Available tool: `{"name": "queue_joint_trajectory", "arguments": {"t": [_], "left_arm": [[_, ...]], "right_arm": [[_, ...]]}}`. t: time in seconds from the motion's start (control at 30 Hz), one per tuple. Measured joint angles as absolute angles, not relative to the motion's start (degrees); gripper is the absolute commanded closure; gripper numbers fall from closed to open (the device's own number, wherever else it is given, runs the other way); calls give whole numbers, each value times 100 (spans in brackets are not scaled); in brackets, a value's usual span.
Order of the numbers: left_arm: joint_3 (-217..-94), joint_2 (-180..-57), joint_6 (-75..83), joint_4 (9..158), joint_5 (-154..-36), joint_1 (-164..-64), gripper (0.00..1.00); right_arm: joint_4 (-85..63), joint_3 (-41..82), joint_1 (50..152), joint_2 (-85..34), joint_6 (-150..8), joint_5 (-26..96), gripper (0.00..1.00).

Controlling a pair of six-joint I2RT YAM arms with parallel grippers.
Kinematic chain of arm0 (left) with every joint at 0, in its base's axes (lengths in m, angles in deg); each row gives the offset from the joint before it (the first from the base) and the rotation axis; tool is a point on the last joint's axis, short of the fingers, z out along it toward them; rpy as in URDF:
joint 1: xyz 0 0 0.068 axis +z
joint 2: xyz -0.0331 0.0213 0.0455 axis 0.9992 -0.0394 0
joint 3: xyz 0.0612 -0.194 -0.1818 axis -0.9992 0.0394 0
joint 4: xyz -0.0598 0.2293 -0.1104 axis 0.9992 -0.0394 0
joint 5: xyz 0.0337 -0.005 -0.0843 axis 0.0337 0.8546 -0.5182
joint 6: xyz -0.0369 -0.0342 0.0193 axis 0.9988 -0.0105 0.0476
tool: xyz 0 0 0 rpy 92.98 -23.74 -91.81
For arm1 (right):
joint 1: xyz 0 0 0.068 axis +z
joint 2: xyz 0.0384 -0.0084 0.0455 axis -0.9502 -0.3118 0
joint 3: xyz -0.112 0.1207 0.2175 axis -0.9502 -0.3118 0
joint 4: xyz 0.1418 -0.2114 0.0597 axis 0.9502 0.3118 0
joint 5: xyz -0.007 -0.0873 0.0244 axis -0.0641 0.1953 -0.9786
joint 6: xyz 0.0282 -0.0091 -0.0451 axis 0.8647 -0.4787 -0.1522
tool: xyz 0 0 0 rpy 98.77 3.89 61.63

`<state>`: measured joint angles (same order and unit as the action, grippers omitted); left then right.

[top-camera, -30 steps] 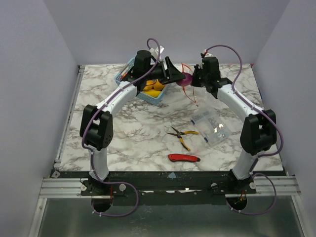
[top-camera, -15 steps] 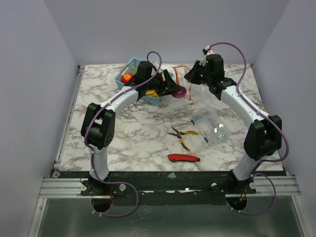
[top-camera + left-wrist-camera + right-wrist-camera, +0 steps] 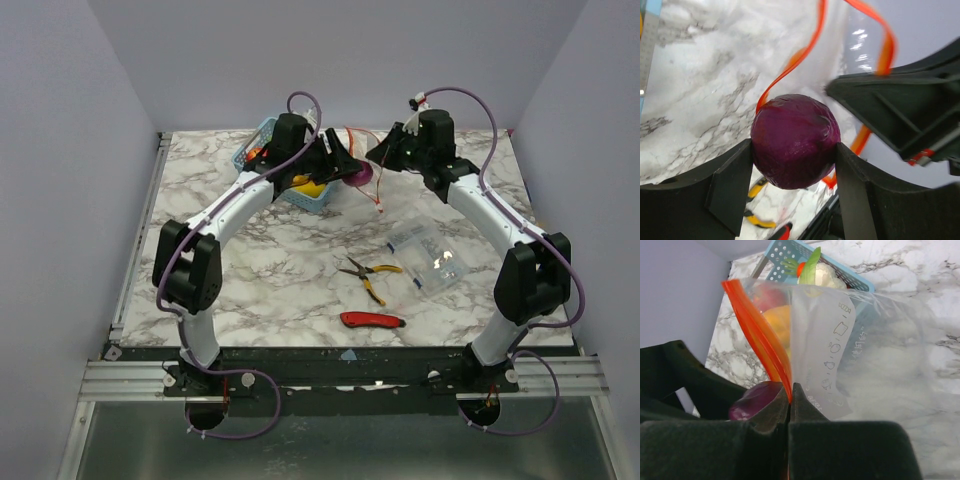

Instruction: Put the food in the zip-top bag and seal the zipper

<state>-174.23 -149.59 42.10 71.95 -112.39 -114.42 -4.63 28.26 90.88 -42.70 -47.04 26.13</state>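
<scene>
My left gripper is shut on a round purple toy vegetable, held above the table at the open mouth of the zip-top bag. It also shows in the top view. My right gripper is shut on the bag's red-orange zipper strip and holds the clear bag up in the air; the strip loops round the purple piece. More toy food, red, yellow and green, lies in the light blue mesh basket behind the left gripper.
On the marble table lie yellow-handled pliers, a red-handled utility knife and a flat clear packet with a label. The basket stands at the back, left of the middle. Walls enclose the table on three sides.
The left gripper lowered the purple vegetable a little at the bag's mouth. The right gripper lifted the bag and swung it left toward the left gripper.
</scene>
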Motion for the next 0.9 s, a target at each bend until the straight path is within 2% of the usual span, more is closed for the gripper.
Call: {"name": "queue_joint_trajectory", "arguments": {"t": [0.2, 0.47, 0.63, 0.9], "left_arm": [[-16395, -13975, 4282, 8233, -10693, -11673, 100], [-16347, -14279, 4308, 8509, -10520, -11789, 100], [-16522, -14578, 4153, 7986, -10269, -11787, 100], [-17613, -14712, 3874, 6662, -9528, -11977, 100]], "right_arm": [[-640, 2765, 8972, -4268, -3985, 2305, 99], [-1698, 2061, 8607, -4220, -2433, 1457, 99], [-1939, 2035, 8614, -4152, -2101, 1260, 99], [-2118, 2035, 8623, -4036, -2068, 1087, 99]]}}
